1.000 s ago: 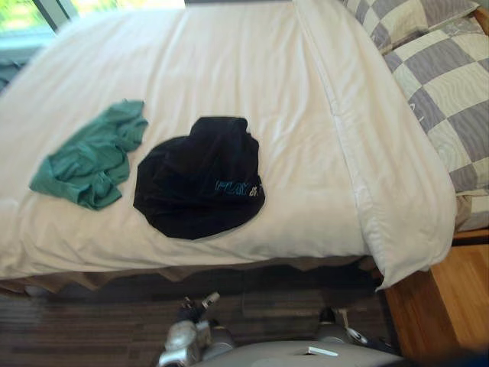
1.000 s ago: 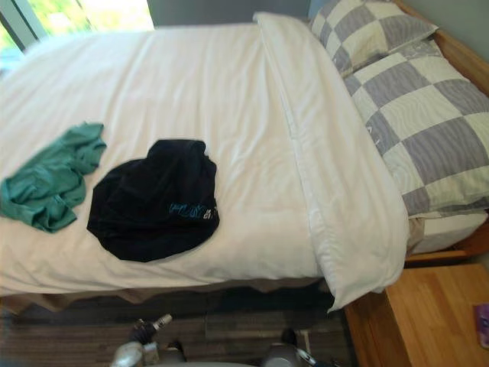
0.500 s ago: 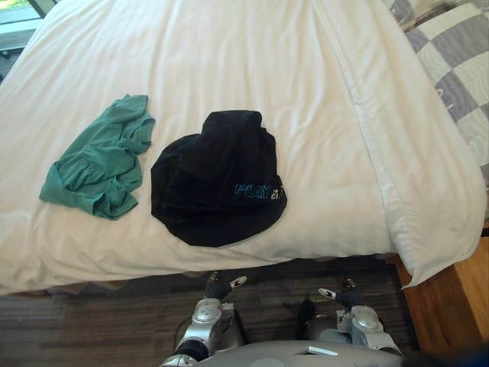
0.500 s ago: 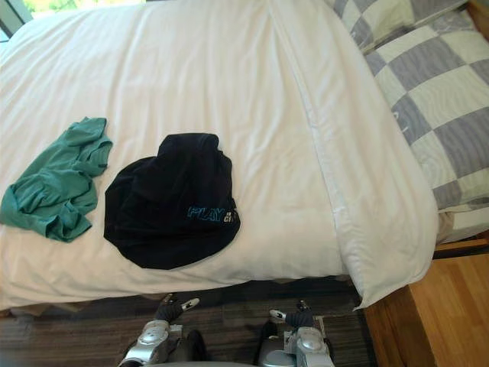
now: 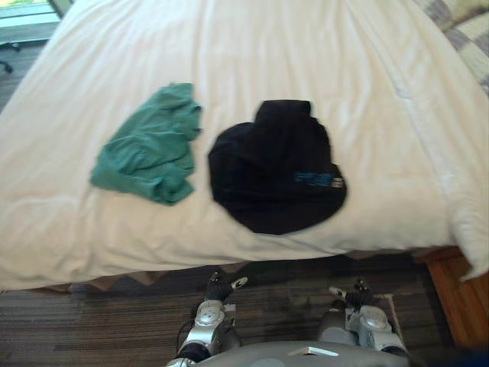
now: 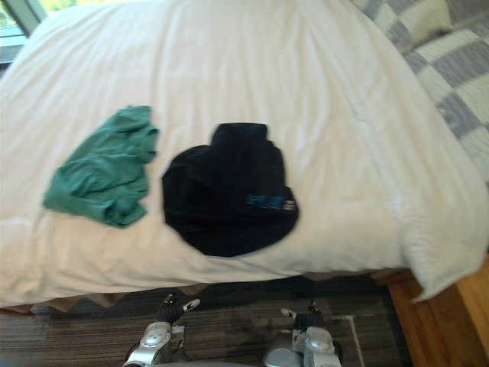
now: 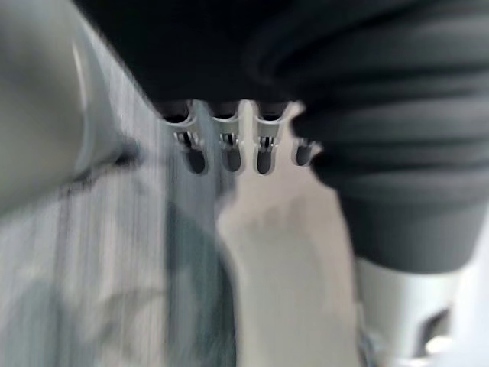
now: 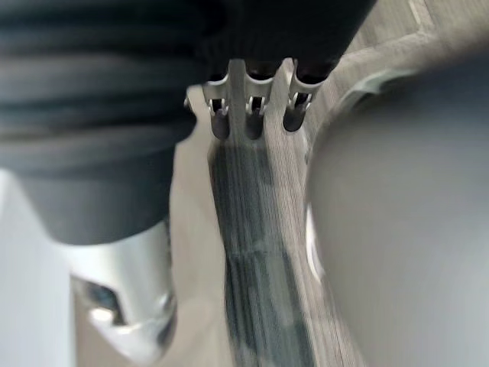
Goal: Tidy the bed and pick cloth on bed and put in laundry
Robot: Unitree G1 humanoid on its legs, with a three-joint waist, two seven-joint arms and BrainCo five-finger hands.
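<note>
Ahead of slack, empty left hand (image 5: pixel 218 289) and right hand (image 5: pixel 355 293), black cloth (image 5: pixel 275 168) awaits pickup: reach forward, then grasp.

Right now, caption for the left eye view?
Green cloth and black cloth lie side by side on white bed; left hand, right hand empty.

view: we have panned left across the bed (image 5: pixel 321 53) | left hand (image 5: pixel 216 289), right hand (image 5: pixel 355 294): come further into frame
</note>
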